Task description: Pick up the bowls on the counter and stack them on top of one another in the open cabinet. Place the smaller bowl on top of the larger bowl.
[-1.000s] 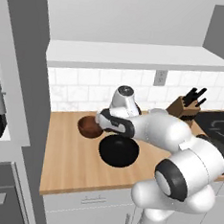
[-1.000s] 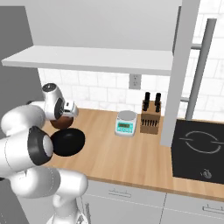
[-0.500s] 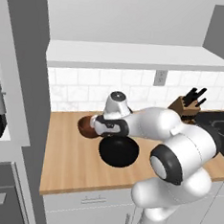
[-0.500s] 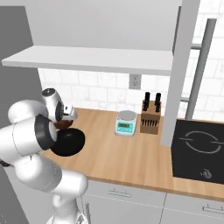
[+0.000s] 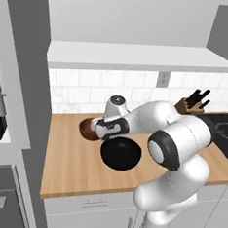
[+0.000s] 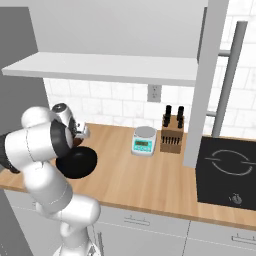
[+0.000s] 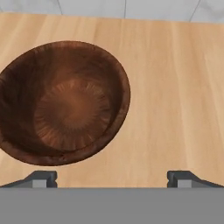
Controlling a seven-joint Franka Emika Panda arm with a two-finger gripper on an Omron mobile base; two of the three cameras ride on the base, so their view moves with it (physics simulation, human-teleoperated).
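Two bowls stood on the counter point(image 5: 77, 166). The smaller bowl point(image 7: 63, 101), reddish-brown wood, sat upright toward the tiled back wall point(image 5: 79, 91); the larger bowl point(image 5: 121, 153), glossy black, stood just in front of it, nearer the counter's front edge. Whether the two touched could not be told. The gripper point(image 7: 111, 177) hovered low over the counter beside the smaller bowl, its two fingertips point(image 7: 40, 178) spread wide and gripping nothing; the bowl's near rim lay just above the left-hand tip in the hand view. Above the bowls ran the open cabinet point(image 6: 110, 67), one long shelf. Farther along the counter from the bowls stood one kitchen scale point(image 6: 144, 140) and, next to it, one knife block point(image 6: 172, 135); beyond these lay one black cooktop point(image 6: 227, 172).
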